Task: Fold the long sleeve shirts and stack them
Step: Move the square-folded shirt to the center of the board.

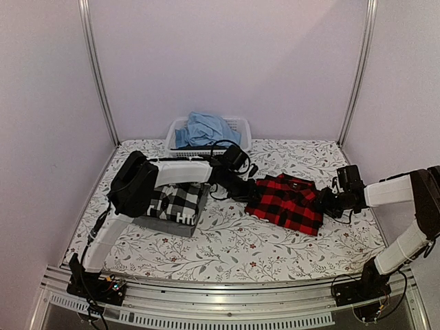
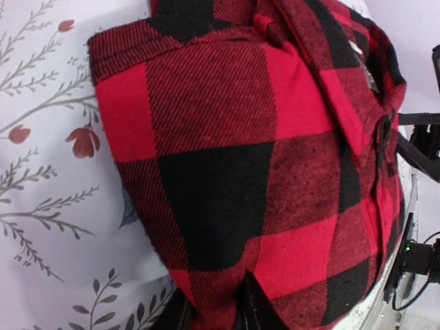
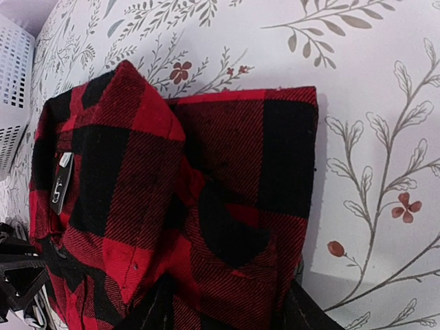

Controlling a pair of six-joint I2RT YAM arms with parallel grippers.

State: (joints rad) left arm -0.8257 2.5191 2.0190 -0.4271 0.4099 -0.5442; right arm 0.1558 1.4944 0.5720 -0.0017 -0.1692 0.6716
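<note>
You have three shirts: one red flannel (image 1: 285,203) center-right, one check shirt (image 1: 175,201) on one grey shirt (image 1: 168,225) left. One basket (image 1: 240,125), one blue cloth (image 1: 203,129) upper center.

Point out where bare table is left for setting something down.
Free: the near strip of flowered tablecloth in front of the shirts; also the far right corner, between the white plastic basket and the red-and-black check flannel shirt. Crowded: the middle, where the left gripper and right gripper meet the flannel beside the black-and-white check shirt.
</note>
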